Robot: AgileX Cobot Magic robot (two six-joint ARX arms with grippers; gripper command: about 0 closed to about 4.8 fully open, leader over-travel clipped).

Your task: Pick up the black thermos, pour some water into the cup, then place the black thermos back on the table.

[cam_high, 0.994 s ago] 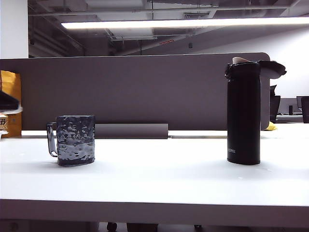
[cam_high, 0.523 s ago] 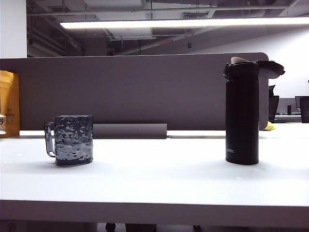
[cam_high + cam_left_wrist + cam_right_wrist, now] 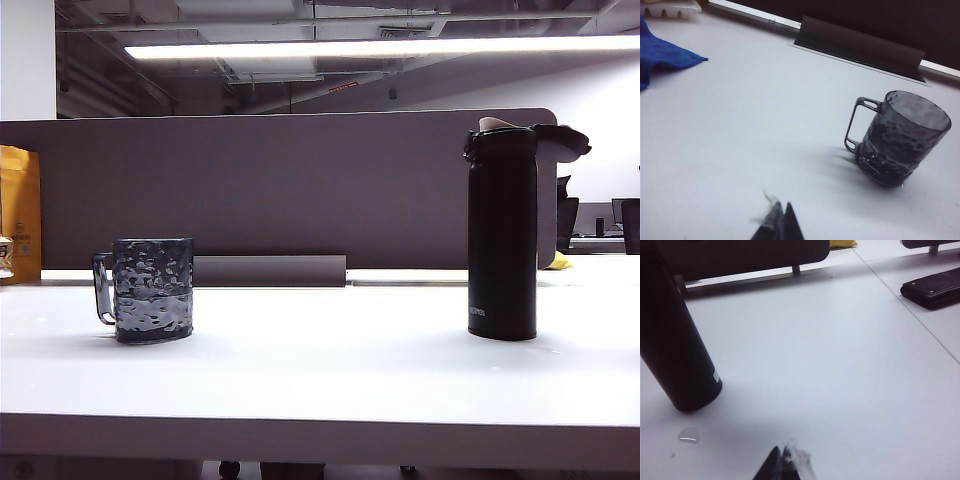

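The thermos [image 3: 503, 232] stands upright on the table [image 3: 320, 385], lid flipped open, well apart from the cup [image 3: 152, 290]. The left tool [image 3: 778, 225] near the cup and the right tool [image 3: 781, 462] near the thermos are both clenched, empty. A blue cloth [image 3: 660, 55] and a black case [image 3: 932, 287] lie aside; nothing blocks the way.

You see only the dark, pointed tips of your left gripper [image 3: 781, 224] and right gripper [image 3: 781, 465], each pair pressed together, with a pale translucent scrap clinging beside the fingers.
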